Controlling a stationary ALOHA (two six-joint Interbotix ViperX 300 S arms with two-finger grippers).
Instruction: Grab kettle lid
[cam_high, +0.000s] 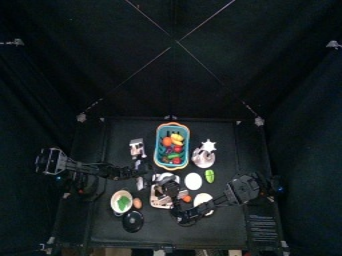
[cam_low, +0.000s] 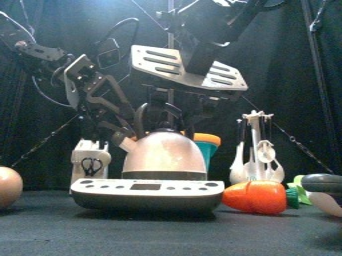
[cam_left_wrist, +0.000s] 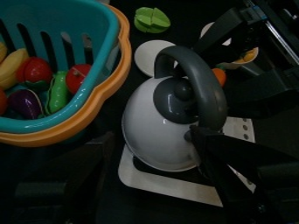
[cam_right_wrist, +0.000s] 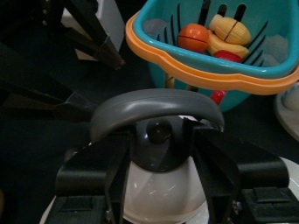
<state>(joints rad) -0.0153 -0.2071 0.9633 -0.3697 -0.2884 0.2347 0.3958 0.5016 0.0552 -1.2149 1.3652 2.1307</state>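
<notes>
Sitting upright on its white base (cam_low: 144, 194) near the table's front, kettle (cam_low: 166, 153) kept its lid (cam_left_wrist: 177, 101) on, knob (cam_right_wrist: 159, 132) up, spout toward the picture's left in the front view, dark handle (cam_right_wrist: 156, 108) arching over the lid in line with the spout. Hung just above, right gripper (cam_right_wrist: 160, 156) with jaws spread wide either side of knob under the handle, holding nothing. Waited close behind, left gripper (cam_left_wrist: 142, 188), jaws wide open. Stood behind the kettle, teal basket (cam_left_wrist: 98, 52) of fruit; lay at front right, orange carrot (cam_low: 255, 197).
</notes>
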